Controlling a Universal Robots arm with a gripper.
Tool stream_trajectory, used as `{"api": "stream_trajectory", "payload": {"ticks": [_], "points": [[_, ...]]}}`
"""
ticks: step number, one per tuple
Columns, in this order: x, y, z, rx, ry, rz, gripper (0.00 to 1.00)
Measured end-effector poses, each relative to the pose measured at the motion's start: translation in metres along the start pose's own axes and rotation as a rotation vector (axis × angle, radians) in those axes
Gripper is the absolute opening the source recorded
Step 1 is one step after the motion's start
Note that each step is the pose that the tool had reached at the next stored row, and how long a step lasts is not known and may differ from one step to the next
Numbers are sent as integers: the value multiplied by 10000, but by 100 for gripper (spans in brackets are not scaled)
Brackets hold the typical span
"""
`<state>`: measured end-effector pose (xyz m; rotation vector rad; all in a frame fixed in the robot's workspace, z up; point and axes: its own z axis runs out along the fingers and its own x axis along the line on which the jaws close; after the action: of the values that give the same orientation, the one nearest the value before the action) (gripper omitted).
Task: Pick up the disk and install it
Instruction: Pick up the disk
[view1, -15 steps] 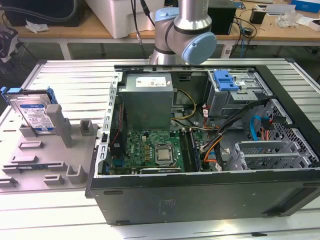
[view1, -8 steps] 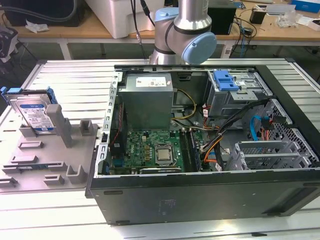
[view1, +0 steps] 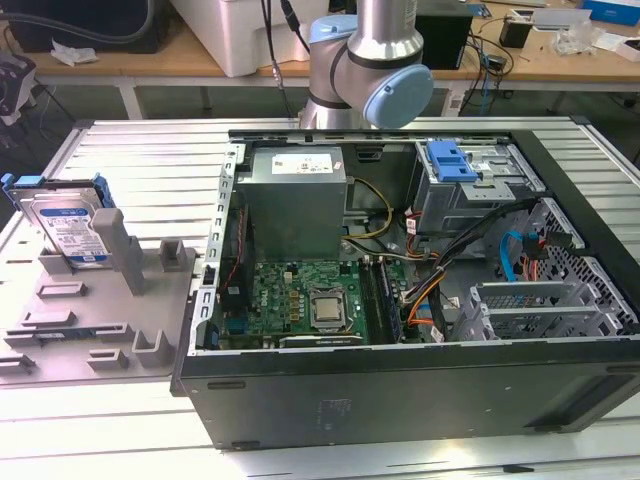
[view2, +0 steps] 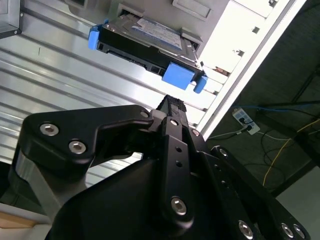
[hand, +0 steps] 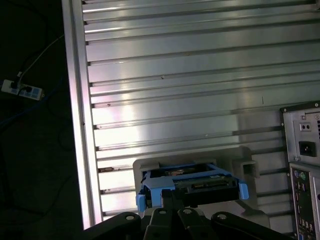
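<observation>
Hovering gripper (hand: 173, 196) empty, pinched narrow | disk (view1: 72, 228) upright in grey holder (view1: 100, 310), exterior view's left – edges free f/ my grab

Disk (view1: 68, 225) partly hidden behind grey holder (view1: 122, 250), arm (view1: 378, 45) cut off at top edge

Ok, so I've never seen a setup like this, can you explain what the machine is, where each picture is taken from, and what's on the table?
This is one robot arm with a black hand. The exterior view comes from a camera off the arm; both wrist views ride on the arm, looking past the hand. On the slatted metal table lies an open computer case. On the exterior view's left, the disk, framed in blue, stands in a grey holder. The hand faces it and holds nothing.
</observation>
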<state>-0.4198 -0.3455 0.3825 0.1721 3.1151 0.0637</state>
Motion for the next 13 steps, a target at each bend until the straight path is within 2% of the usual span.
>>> {"api": "stream_trajectory", "payload": {"ticks": [1,3,5,6,7,8,11,13], "points": [[-5,1,0,11,20,1,11],[-21,2,1,33,116,3,11],[-40,4,1,58,308,5,11],[-49,5,1,78,427,-3,11],[-50,6,2,106,491,-36,11],[-51,5,2,132,515,-126,11],[-52,5,1,305,545,-774,11],[-52,4,3,359,551,-1162,11]]}}
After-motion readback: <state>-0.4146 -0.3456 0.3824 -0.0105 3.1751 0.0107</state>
